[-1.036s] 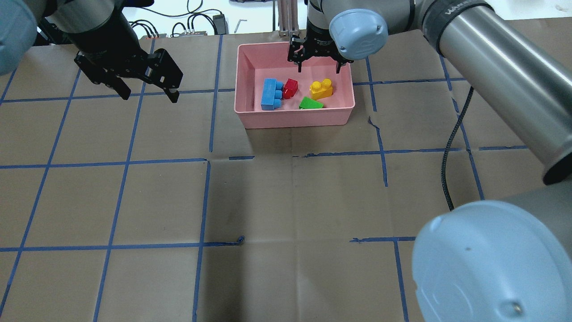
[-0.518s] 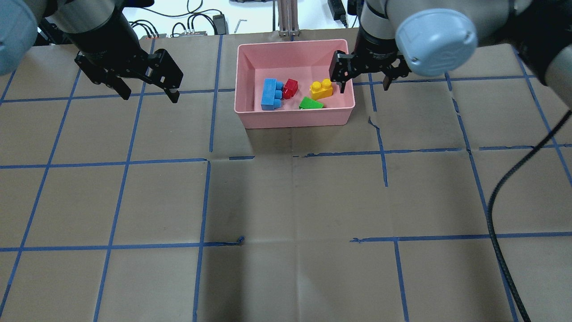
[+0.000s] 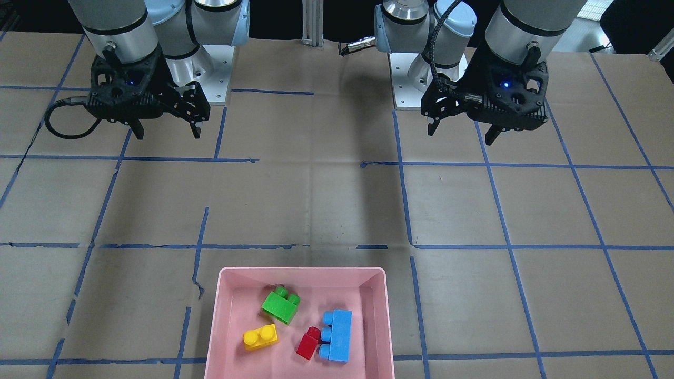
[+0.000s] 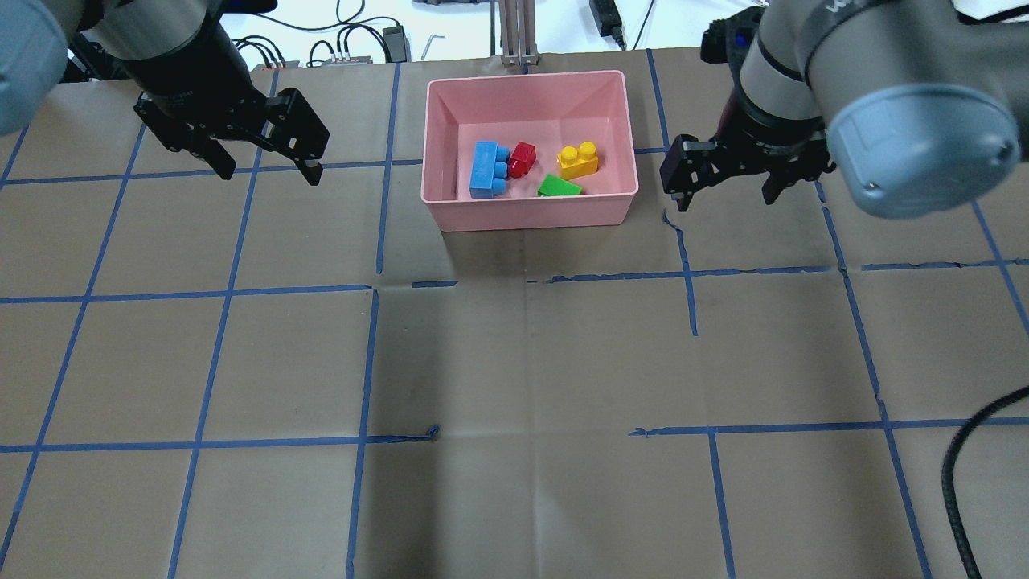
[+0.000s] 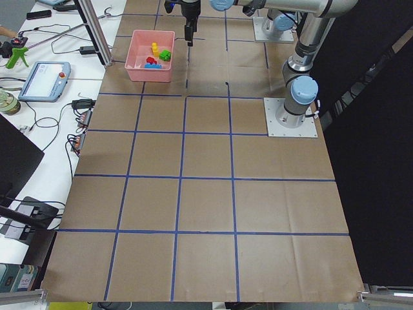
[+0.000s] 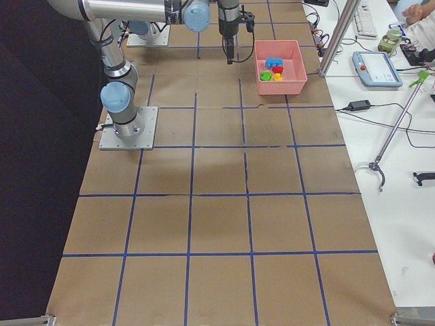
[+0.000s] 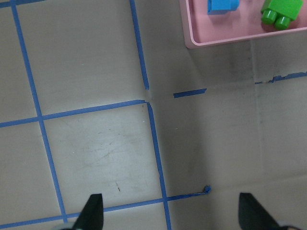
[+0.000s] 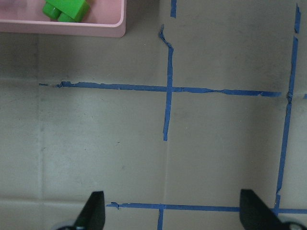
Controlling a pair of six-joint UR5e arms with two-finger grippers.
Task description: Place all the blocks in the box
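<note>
The pink box (image 4: pixel 530 215) stands at the far middle of the table and shows in the front view (image 3: pixel 303 271) too. In it lie the light-blue block (image 4: pixel 483 169), the red block (image 4: pixel 523 158), the yellow block (image 4: pixel 579 161) and the green block (image 4: pixel 559 186). My left gripper (image 4: pixel 269 173) is open and empty, hovering left of the box. My right gripper (image 4: pixel 725 199) is open and empty, hovering just right of the box. The left wrist view shows the box corner (image 7: pixel 225 40). The right wrist view shows its rim (image 8: pixel 72 28) and the green block (image 8: pixel 64 8).
Brown paper with a blue tape grid covers the table. An aluminium post (image 4: pixel 518 32) stands right behind the box, with cables and adapters on the white bench beyond. A black cable (image 4: pixel 957 474) hangs from my right arm at the near right.
My right gripper has moved from above the box's far side out over its right rim to the table right of it, staying open. The left arm and the blocks have not moved.
</note>
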